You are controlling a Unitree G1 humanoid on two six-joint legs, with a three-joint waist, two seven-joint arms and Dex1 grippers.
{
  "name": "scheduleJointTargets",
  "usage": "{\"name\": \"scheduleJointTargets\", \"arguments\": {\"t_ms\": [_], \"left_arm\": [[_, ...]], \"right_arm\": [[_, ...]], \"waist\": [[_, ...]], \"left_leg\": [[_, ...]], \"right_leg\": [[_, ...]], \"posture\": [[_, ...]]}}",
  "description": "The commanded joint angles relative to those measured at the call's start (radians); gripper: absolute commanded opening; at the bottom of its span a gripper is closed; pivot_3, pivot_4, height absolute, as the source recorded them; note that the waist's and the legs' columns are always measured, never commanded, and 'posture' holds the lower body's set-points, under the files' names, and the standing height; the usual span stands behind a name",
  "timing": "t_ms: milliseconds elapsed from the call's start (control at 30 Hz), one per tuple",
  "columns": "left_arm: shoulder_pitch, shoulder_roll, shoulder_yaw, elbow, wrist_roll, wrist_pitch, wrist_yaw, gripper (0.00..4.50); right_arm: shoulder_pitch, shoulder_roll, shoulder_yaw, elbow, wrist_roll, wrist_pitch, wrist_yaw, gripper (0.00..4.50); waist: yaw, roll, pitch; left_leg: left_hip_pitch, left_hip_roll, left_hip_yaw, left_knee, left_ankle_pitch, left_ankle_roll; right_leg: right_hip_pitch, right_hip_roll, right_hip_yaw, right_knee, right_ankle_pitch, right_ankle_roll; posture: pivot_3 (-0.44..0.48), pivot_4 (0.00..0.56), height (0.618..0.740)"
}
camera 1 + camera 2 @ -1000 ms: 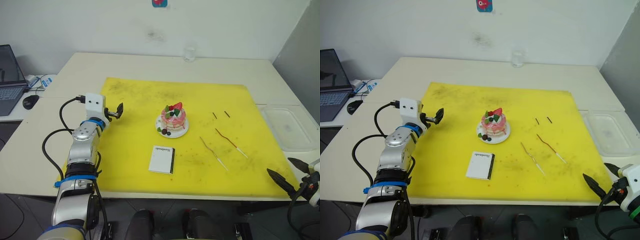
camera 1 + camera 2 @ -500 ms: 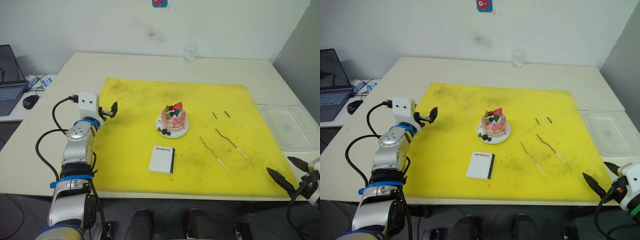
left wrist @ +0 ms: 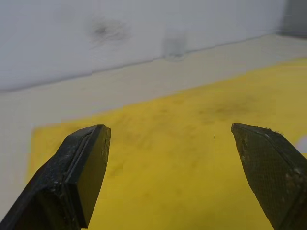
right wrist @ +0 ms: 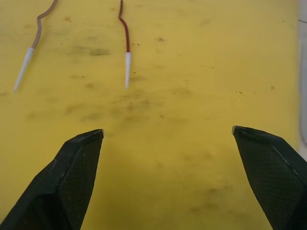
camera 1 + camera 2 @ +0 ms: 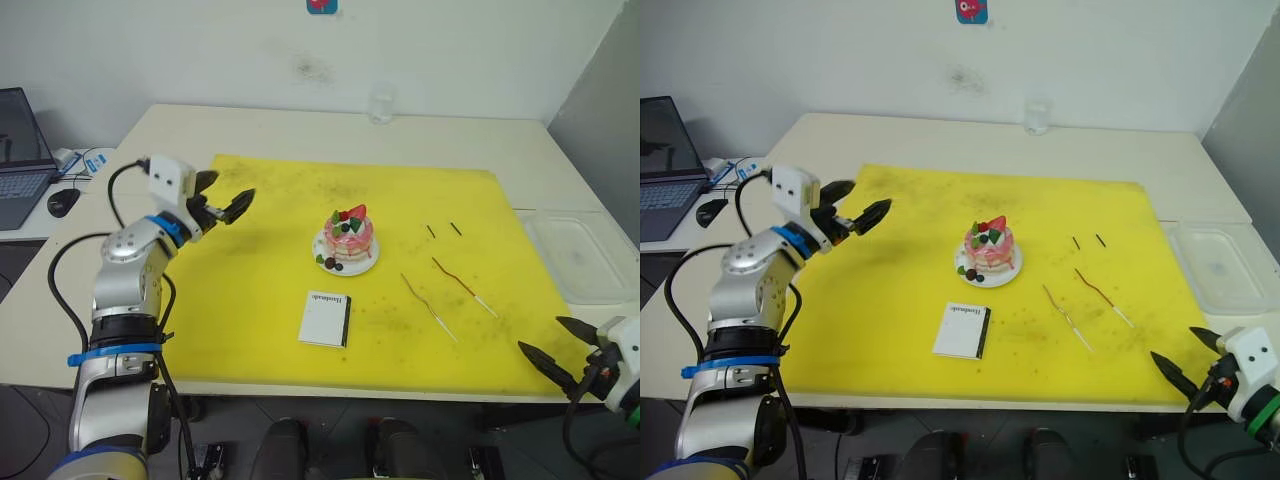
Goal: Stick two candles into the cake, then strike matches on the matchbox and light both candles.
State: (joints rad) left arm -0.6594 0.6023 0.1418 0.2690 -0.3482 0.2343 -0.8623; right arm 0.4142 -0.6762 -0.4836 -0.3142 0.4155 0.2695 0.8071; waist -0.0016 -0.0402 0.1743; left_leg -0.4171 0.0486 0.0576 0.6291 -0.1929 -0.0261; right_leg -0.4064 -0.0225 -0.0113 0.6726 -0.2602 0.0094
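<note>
The pink cake (image 5: 348, 234) stands on its white plate (image 5: 362, 267) in the middle of the yellow mat (image 5: 260, 270). Just in front of it, the white matchbox (image 5: 325, 319) lies flat. To its right lie the tan candle (image 5: 428, 307) and the dark red candle (image 5: 455, 280), with two short dark matches (image 5: 429, 231) (image 5: 454, 228) behind them. My left gripper (image 5: 226, 194) hangs open and empty over the mat's back left part. At the mat's front right corner, my right gripper (image 5: 540, 335) is open and empty, pointing at the candle tips (image 4: 125, 36).
A clear plastic tray (image 5: 580, 255) sits right of the mat. A small glass (image 5: 378, 107) stands at the table's back edge. A laptop (image 5: 15, 160) and a mouse (image 5: 62, 203) are on a side desk at the left.
My left gripper has risen and turned toward the cake, its fingers still wide apart. The right gripper has edged slightly inward at the mat's corner. Nothing on the mat has moved.
</note>
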Motion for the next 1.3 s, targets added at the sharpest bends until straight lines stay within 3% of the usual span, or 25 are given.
{"name": "scheduleJointTargets", "arguments": {"t_ms": [33,233,433,467,533,900,1133,1300], "left_arm": [[-0.042,0.037,-0.087,-0.195,-0.084,0.117,-0.164,4.48],[-0.036,0.028,-0.217,-0.399,-0.137,0.219,-0.27,4.48],[-0.014,0.008,-0.266,-0.451,-0.123,0.211,-0.283,4.48],[-0.009,0.005,-0.274,-0.448,-0.114,0.202,-0.285,4.49],[0.0,0.002,-0.282,-0.442,-0.1,0.185,-0.287,4.5],[0.024,-0.031,-0.27,-0.454,-0.094,0.183,-0.231,4.5],[0.087,-0.048,-0.278,-0.526,-0.115,0.221,-0.201,4.5],[0.104,-0.11,-0.251,-0.539,-0.194,0.313,-0.134,4.5]], "right_arm": [[-0.041,-0.027,0.037,-0.053,-0.008,0.005,0.004,4.5],[-0.149,-0.022,0.152,-0.032,-0.05,0.058,-0.05,4.5],[-0.186,-0.012,0.192,-0.006,-0.065,0.09,-0.074,4.5],[-0.189,-0.012,0.201,-0.001,-0.068,0.094,-0.075,4.33],[-0.195,-0.011,0.213,0.005,-0.07,0.106,-0.074,3.9],[-0.215,0.003,0.206,-0.014,-0.057,0.147,-0.094,0.02],[-0.257,0.009,0.178,-0.111,-0.002,0.222,-0.139,0.02],[-0.413,0.1,0.157,-0.235,0.152,0.294,-0.236,0.02]], "waist": [[0.0,0.001,0.0],[-0.003,0.001,0.0],[0.0,0.001,0.0],[-0.001,0.001,0.0],[-0.002,0.001,0.0],[-0.001,0.001,0.0],[-0.001,0.001,0.0],[-0.007,0.001,0.0]], "left_leg": [[0.0,0.0,0.0,0.0,0.0,0.0],[0.001,-0.001,-0.001,0.0,0.0,0.0],[0.001,-0.001,-0.001,0.0,0.0,0.0],[0.001,-0.001,-0.001,0.0,0.0,0.0],[0.001,-0.002,-0.001,0.0,0.0,0.0],[0.001,-0.001,-0.002,0.001,0.0,0.0],[0.001,-0.001,-0.003,0.0,0.0,0.0],[0.001,-0.001,-0.003,0.001,0.0,0.0]], "right_leg": [[0.0,0.0,0.0,0.0,0.0,0.0],[0.0,0.001,0.001,0.001,0.0,-0.001],[0.0,0.002,0.0,0.001,-0.001,-0.002],[0.0,0.002,0.0,0.001,-0.001,-0.002],[0.0,0.002,0.001,0.001,-0.001,-0.002],[0.0,0.002,0.001,0.001,-0.001,-0.002],[0.0,0.002,0.001,0.002,-0.001,-0.002],[0.0,0.002,0.002,0.002,-0.001,-0.001]], "posture": [[0.0,0.15,0.74],[0.0,0.15,0.74],[0.0,0.15,0.74],[0.0,0.15,0.74],[0.0,0.15,0.74],[0.0,0.15,0.74],[0.0,0.15,0.74],[0.0,0.15,0.74]]}}
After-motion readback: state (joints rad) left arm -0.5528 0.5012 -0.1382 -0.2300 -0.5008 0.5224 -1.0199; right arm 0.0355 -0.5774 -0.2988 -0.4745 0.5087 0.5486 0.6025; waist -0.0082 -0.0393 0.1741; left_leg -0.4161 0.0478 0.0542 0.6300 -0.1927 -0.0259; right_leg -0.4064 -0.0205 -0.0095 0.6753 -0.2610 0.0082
